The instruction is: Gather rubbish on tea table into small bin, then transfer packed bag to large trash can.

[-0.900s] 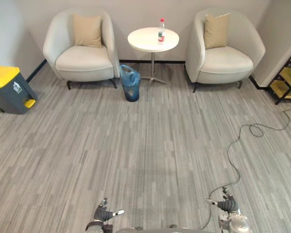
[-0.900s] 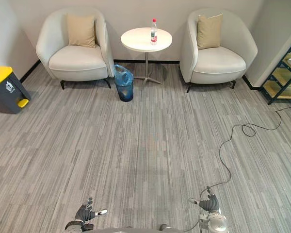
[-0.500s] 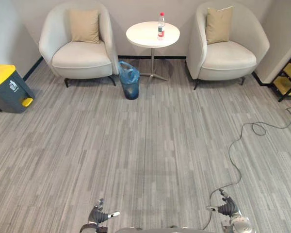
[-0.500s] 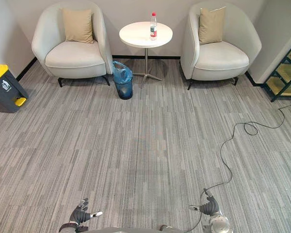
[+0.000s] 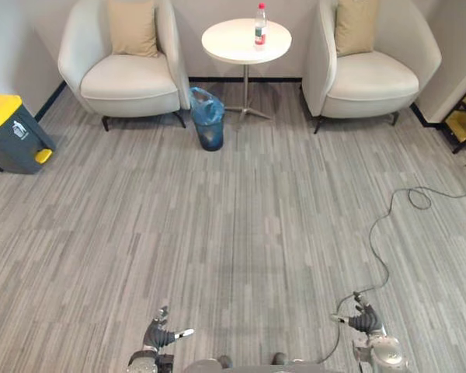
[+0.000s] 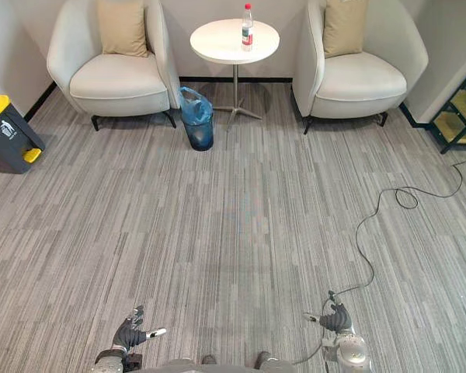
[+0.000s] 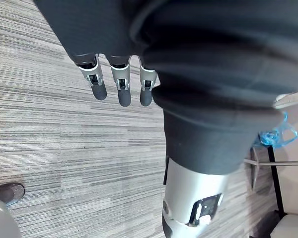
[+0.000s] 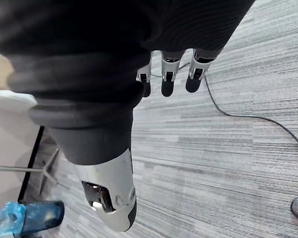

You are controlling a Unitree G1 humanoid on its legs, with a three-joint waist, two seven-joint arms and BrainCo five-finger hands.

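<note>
Nothing done yet, I judge. Bottle [image 5: 259, 15] on desk [image 5: 229, 43], small bin [image 5: 210, 128] beside desk, large trash can [image 5: 12, 136] well apart. My left hand [image 5: 160, 337] and right hand [image 5: 364, 320]: fingers relaxed, empty. All steps left.

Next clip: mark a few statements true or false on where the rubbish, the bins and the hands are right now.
1. A bottle stands upright on the round table. True.
2. The small bin sits on top of the table. False: it stands on the carpet by the table's foot, next to the left armchair.
3. The right hand holds the bottle. False: it is empty and open, low over the carpet, as is the left hand.
4. The yellow-lidded trash can stands on the carpet, left of the left armchair. True.
</note>
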